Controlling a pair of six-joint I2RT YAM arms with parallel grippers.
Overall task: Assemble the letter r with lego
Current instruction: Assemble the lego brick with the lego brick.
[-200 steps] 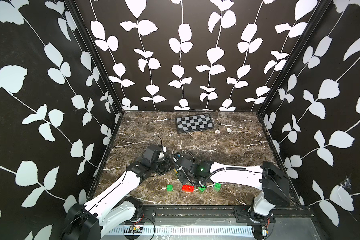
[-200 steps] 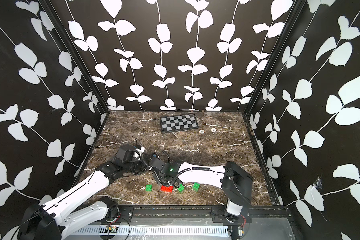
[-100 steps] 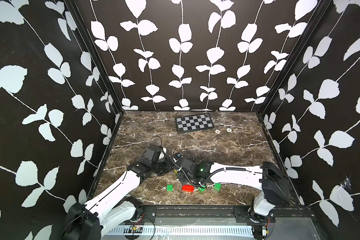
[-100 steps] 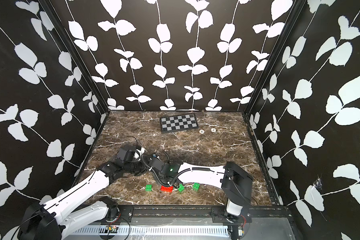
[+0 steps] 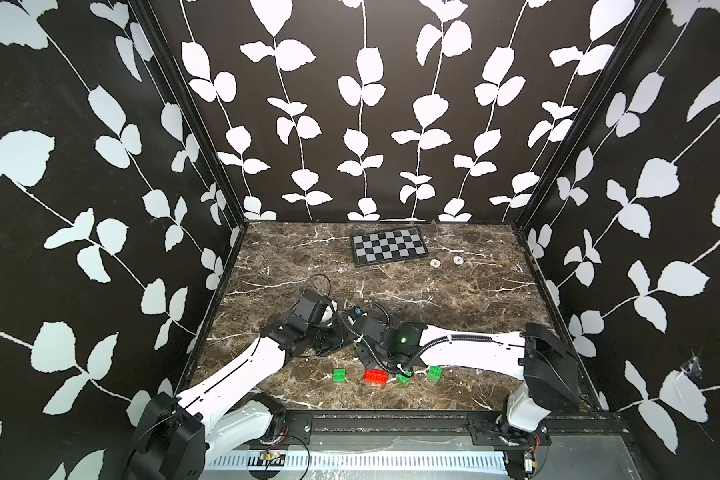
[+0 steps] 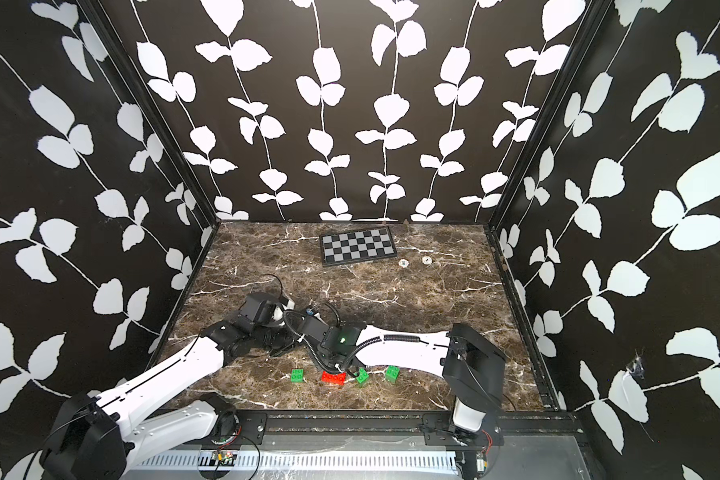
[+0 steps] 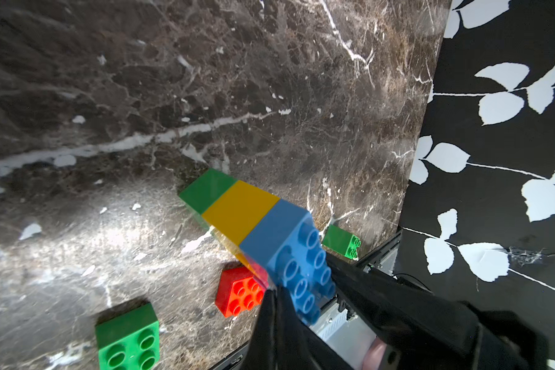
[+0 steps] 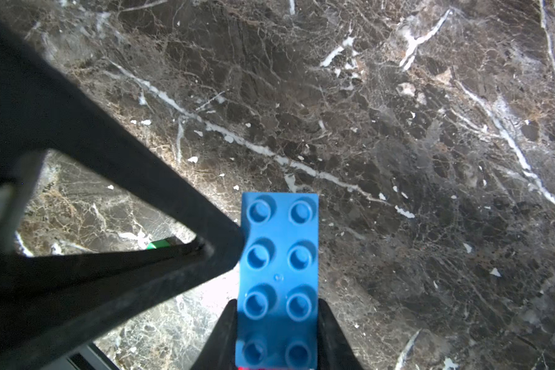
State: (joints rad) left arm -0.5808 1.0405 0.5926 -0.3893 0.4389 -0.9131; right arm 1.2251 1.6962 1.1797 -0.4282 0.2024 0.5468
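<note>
The lego stack shows in the left wrist view as a green brick point(image 7: 205, 189), a yellow brick point(image 7: 241, 208) and a long blue brick point(image 7: 289, 243) joined in a row and held off the table. My right gripper point(image 8: 277, 307) is shut on the blue brick point(image 8: 277, 253), one finger on each long side. My left gripper point(image 7: 274, 293) is shut with nothing between its fingers, and its tip touches the blue brick's side. A red brick point(image 5: 376, 377) and three loose green bricks point(image 5: 340, 375) point(image 5: 403, 379) point(image 5: 435, 373) lie near the front edge. In both top views the wrists hide the jaws.
A checkerboard point(image 5: 388, 247) lies flat at the back of the marble table, with two small white rings point(image 5: 435, 262) point(image 5: 458, 260) beside it. Black leaf-patterned walls close three sides. A black rail point(image 5: 391, 417) runs along the front edge, just in front of the loose bricks.
</note>
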